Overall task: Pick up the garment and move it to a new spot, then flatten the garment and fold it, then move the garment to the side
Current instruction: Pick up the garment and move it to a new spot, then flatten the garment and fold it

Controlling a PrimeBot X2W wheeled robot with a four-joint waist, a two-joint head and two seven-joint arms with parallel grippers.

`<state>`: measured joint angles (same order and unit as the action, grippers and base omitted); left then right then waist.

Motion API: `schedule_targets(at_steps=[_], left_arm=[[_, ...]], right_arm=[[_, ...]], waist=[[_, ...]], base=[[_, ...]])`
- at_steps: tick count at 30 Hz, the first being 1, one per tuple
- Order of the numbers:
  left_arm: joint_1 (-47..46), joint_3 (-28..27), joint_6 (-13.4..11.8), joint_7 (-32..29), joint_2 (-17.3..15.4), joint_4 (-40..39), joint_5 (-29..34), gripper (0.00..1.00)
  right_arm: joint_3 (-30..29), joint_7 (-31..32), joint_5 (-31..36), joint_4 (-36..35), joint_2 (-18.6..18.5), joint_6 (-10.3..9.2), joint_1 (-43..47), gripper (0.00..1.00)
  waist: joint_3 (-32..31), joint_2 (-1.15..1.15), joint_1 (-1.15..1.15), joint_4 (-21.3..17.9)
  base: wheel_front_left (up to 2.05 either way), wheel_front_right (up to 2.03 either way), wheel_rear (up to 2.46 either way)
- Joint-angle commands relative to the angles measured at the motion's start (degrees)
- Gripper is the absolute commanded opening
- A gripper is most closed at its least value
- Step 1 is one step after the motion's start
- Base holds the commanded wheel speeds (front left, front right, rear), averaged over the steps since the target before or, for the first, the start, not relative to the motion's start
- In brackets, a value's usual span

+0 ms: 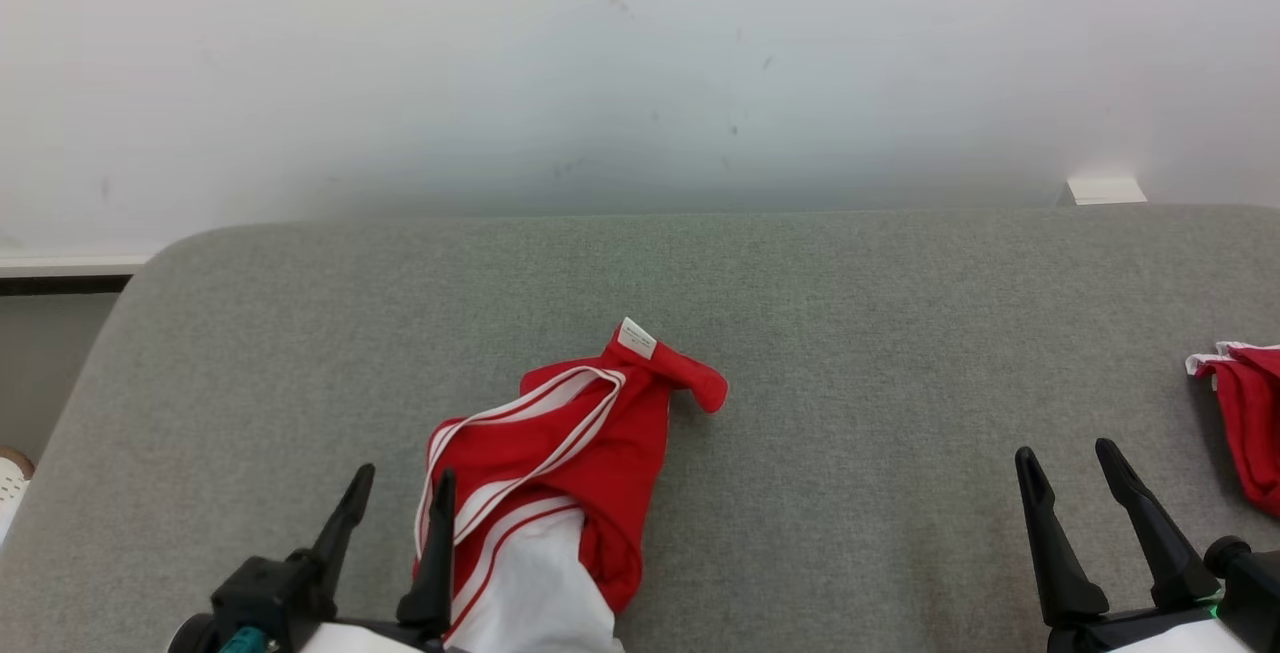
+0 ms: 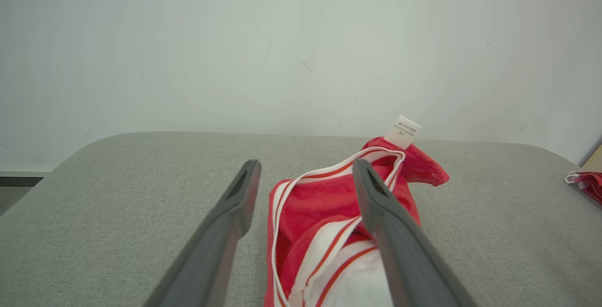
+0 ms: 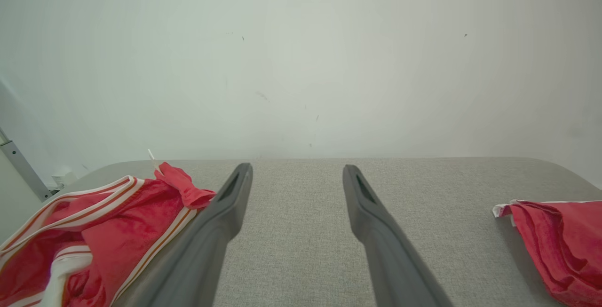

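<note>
A crumpled red garment with white stripes and a white tag lies on the grey padded table, near its front middle. My left gripper stands open at the garment's left edge. Its inner finger overlaps the striped hem. In the left wrist view the garment lies partly between the spread fingers of the left gripper, and nothing is clamped. My right gripper is open over bare table at the lower right. The right wrist view has the garment left of the right gripper.
A second red cloth with white trim lies at the table's right edge, close to the right gripper, and appears as the red cloth in the right wrist view. A pale wall stands right behind the table. The table's rounded left corner drops to the floor.
</note>
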<state>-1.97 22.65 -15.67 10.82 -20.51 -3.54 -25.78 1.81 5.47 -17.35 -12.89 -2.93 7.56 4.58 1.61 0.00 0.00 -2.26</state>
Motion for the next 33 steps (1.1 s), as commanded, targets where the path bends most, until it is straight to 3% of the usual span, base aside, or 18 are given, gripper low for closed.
schedule_targets(at_steps=[1,11,18,25,31,32,33], left_arm=[[-0.2,-0.1,-0.1,0.0,-0.3,-0.1,0.4,1.00],[-1.0,0.2,-0.4,0.2,-1.0,-0.5,1.1,1.00],[-7.1,6.3,2.7,-3.4,0.1,-0.4,4.7,1.00],[-16.6,11.8,6.3,-7.2,3.5,9.9,7.3,1.00],[-21.9,11.7,7.4,-8.4,4.4,20.1,7.2,0.98],[-22.4,11.6,7.8,-8.4,4.7,21.0,6.6,0.20],[-22.9,11.4,8.2,-8.1,4.7,21.6,6.2,0.00]], right_arm=[[0.0,-0.1,-0.6,-0.1,0.0,-0.15,0.2,1.00],[-0.2,-0.5,-0.6,0.0,0.0,-0.15,-0.2,1.00],[-0.3,-0.6,-0.6,-1.0,0.0,-0.15,-1.5,1.00],[0.7,-1.0,-1.0,-0.4,0.0,-0.15,-3.8,1.00],[0.8,-1.6,-1.1,0.5,0.0,-0.15,-4.7,1.00],[0.7,-1.7,-1.2,0.6,0.0,-0.15,-4.7,1.00],[0.7,-1.8,-1.2,0.7,0.0,-0.15,-4.8,1.00]], waist=[[0.1,0.00,0.00,0.0],[0.7,0.00,0.00,0.2],[4.0,0.00,0.00,0.6],[8.3,0.00,0.00,-1.1],[9.7,0.00,0.00,-2.5],[9.7,0.00,0.00,-2.6],[9.8,0.00,0.00,-2.7]], base=[[0.00,0.00,0.00],[0.00,0.00,0.00],[0.00,0.00,0.00],[0.00,0.00,0.00],[0.00,0.00,0.00],[0.00,0.00,0.00],[0.00,0.00,0.00]])
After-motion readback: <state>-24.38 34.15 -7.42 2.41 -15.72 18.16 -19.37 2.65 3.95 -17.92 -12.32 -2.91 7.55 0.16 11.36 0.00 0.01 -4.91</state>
